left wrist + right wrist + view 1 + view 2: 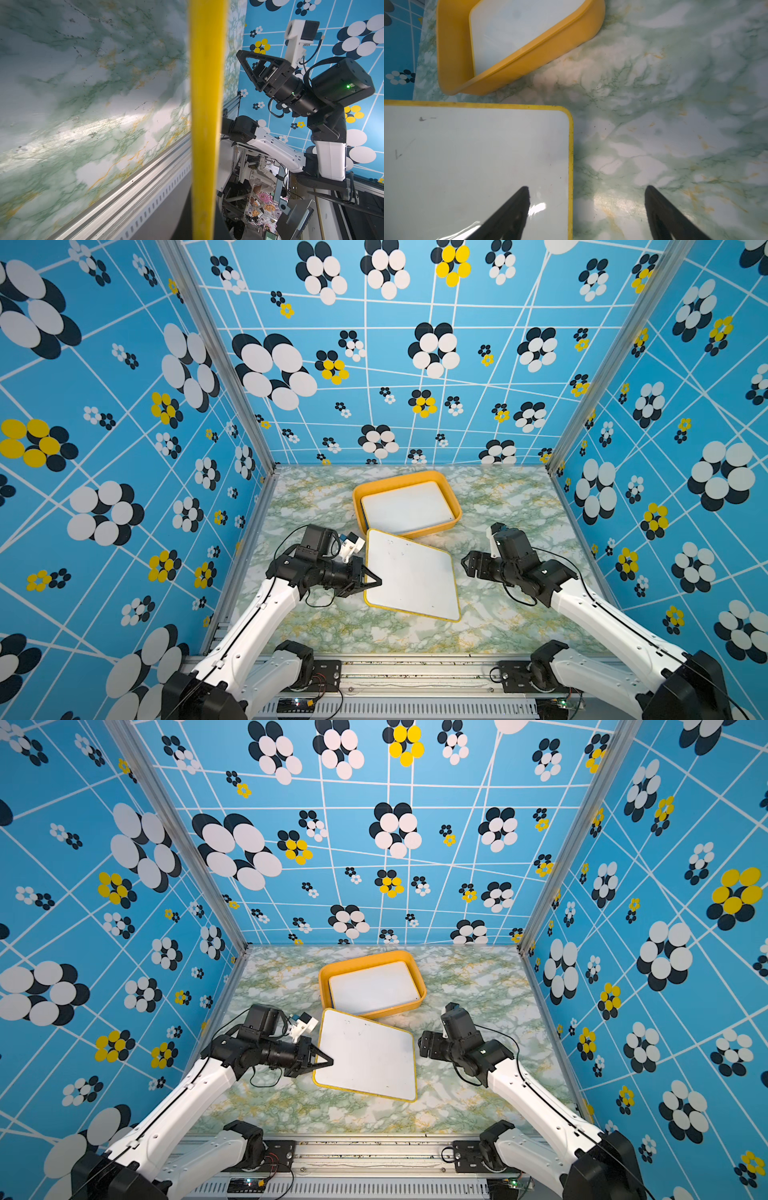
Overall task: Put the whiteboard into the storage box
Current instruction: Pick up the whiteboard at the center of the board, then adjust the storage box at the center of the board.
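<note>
We find the yellow-edged whiteboard (411, 572) (368, 1052) outside the storage box (432, 529) (399, 1009). It is held up above the marbled worktop (519, 510) by the left tool, turned diamond-wise, just on the near side of the box. Its far corner shows over the box's near wall in the top views.

The box itself sits toward the back of the worktop. It already holds a stowed whiteboard (407, 508) lying flat on its floor.

The left tool (377, 583) (330, 1061) comes in from the side, its jaws pinched narrow onto the loose board's left edge. In the left wrist view that yellow edge (205, 104) runs straight across the frame, very close to the lens (the fingers themselves are not clearly visible there). Behind it we see the worktop (83, 83).

The right tool (466, 564) (586, 188) stands wide and holds nothing, near the board's right corner. In the right wrist view one finger shows over the board's white face (467, 166) and the other over bare worktop (675, 104), so they straddle the yellow border. Neither finger touches anything. The same view shows the box (539, 49) and the stowed board (512, 31) beyond a strip of worktop.
</note>
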Available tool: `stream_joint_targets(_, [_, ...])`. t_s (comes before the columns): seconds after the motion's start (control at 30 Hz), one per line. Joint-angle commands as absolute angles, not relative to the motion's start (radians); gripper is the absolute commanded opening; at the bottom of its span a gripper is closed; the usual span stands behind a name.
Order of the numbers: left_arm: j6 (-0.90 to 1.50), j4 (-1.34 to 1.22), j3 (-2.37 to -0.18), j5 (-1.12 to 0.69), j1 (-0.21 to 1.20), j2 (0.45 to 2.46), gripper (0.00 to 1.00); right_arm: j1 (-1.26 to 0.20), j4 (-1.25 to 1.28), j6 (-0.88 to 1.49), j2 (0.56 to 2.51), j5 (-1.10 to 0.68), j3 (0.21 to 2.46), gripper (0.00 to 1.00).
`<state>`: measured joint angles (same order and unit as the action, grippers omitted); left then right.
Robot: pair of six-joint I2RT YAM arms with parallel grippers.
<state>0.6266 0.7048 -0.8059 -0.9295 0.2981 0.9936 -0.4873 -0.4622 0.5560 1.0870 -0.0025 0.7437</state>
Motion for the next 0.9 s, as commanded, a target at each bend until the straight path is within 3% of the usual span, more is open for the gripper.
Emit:
stream_joint_targets(0.0, [0.584,0.761,-0.894,-0.968,0.291,0.943,0.00,-0.470,-0.432,0.519,1.162,0.052,0.824,0.89])
stream_joint_targets(0.3, [0.530,1.032,-1.092,-0.731,0.286,0.894,0.00,-0.430,-0.344,0.540,1.378,0.134,0.969,0.88])
stream_joint_targets(0.87, [0.581,1.088,-1.198,-0.665,0.241,0.823,0.00,-0.330,-0.355,0.600,1.861,0.015,1.357,0.81])
